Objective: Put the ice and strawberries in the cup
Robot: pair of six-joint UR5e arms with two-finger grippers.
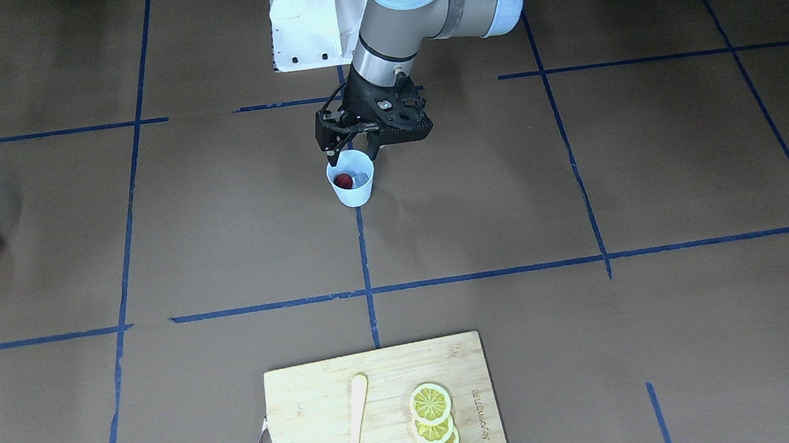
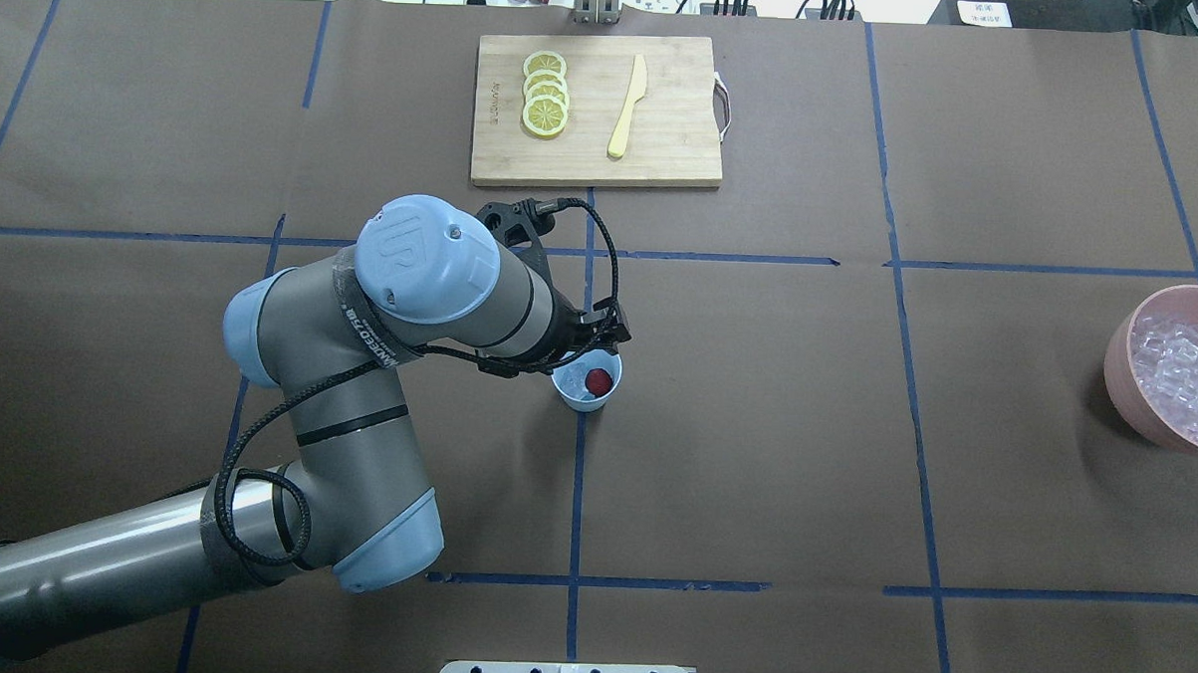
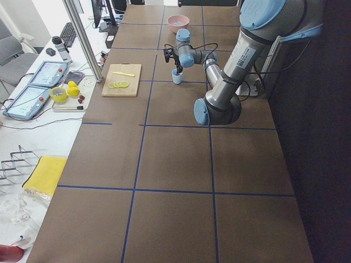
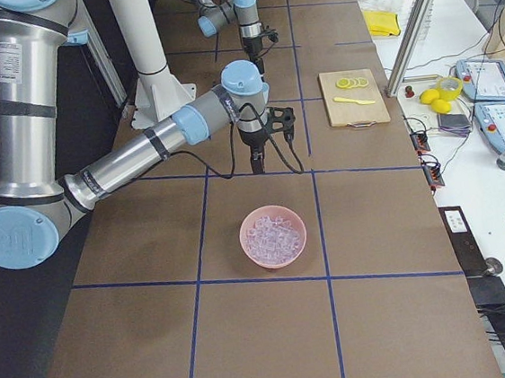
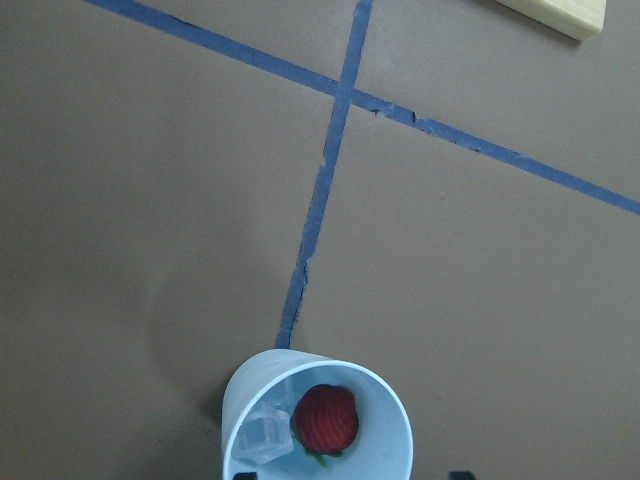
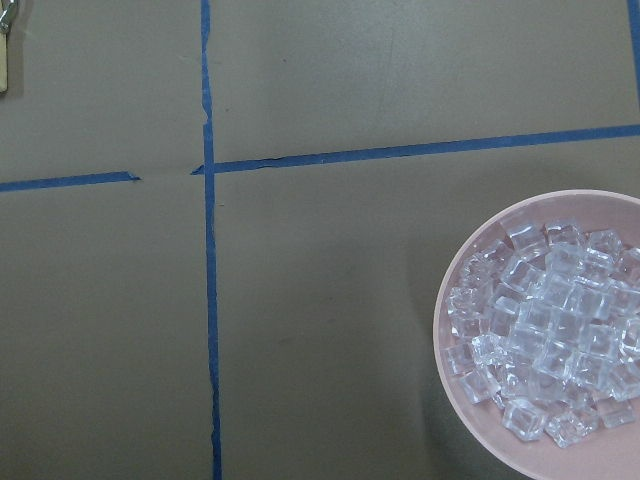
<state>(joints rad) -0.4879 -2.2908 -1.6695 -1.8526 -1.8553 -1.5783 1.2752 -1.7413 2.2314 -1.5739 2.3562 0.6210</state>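
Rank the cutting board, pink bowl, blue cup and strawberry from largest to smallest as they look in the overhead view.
1. cutting board
2. pink bowl, though the frame edge cuts part of it off
3. cup
4. strawberry, lying inside the cup

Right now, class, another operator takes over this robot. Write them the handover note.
Left gripper: open, just above the cup.
Right gripper: cannot tell whether open or shut; it hangs near the pink bowl of ice cubes.
Done: one strawberry and some ice lie in the cup, which stands upright mid-table.
Left: probably only backing the left gripper away; add ice if more is wanted.
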